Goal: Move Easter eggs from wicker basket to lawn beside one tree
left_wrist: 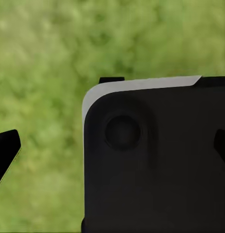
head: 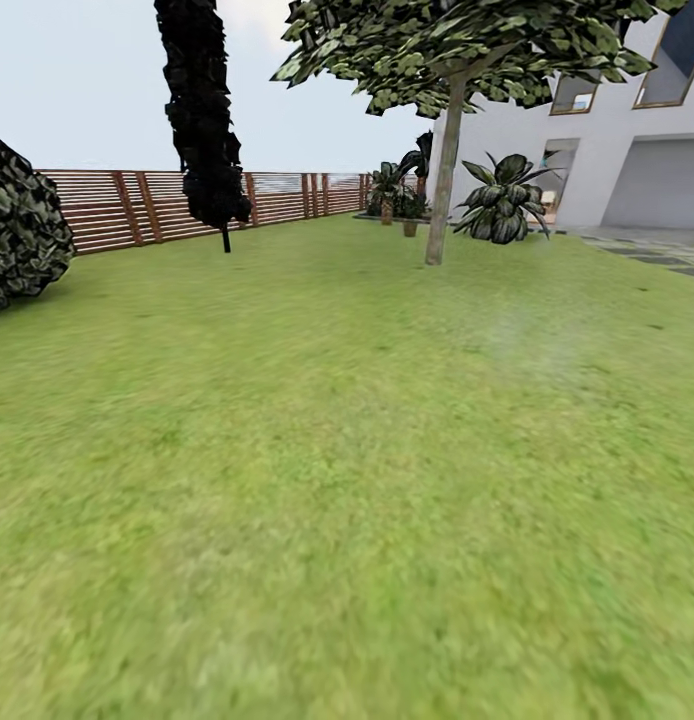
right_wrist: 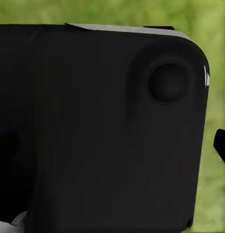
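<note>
We see lawn (head: 337, 480) ahead, tree (head: 442, 175) at its far side near the house (head: 627, 150), fence (head: 187, 205) behind. Wrist views: dark robot body over grass; jaw state, we cannot tell.

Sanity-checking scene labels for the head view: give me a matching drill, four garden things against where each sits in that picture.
Things:
1. tall tree with bare grey-tan trunk
2. dark narrow columnar tree
3. round dark-green bush
4. white house wall with grey garage door

Places:
A. left edge of the picture
B. far right, beyond the green lawn
C. right of centre, rising from the grass
D. left of centre, before the brown slatted wooden fence

Pairs: 1-C, 2-D, 3-A, 4-B
</note>
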Controlling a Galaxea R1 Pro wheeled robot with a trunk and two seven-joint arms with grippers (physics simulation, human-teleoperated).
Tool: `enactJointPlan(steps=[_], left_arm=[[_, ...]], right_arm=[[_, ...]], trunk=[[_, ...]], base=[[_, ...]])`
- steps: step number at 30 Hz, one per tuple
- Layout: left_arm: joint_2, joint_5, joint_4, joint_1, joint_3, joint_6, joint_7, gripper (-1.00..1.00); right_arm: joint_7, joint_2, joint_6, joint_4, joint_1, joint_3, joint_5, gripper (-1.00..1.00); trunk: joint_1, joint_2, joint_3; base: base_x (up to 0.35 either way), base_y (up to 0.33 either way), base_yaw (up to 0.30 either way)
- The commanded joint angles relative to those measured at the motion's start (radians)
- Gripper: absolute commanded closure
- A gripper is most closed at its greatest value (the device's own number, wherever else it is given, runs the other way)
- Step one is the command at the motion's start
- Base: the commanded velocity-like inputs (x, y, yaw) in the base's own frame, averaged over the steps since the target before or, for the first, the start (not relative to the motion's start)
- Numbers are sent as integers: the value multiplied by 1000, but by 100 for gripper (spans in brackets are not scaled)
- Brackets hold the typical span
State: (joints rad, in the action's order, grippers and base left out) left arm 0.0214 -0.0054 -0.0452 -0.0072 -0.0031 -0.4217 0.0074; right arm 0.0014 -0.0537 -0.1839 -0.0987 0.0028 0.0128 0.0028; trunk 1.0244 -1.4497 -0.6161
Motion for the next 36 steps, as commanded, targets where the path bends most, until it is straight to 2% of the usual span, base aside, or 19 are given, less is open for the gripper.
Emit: enactJointPlan(steps=[1, 36], left_arm=[[0, -1, 1, 0, -1, -3, 1, -100], [0, -1, 1, 0, -1, -3, 1, -100]], right_arm=[[0, 0, -2, -1, 0, 1, 0, -100], [0, 0, -2, -1, 0, 1, 0, -100]], trunk=[[1, 0, -1], [1, 0, -1]], base=[[329, 0, 0], [329, 0, 0]])
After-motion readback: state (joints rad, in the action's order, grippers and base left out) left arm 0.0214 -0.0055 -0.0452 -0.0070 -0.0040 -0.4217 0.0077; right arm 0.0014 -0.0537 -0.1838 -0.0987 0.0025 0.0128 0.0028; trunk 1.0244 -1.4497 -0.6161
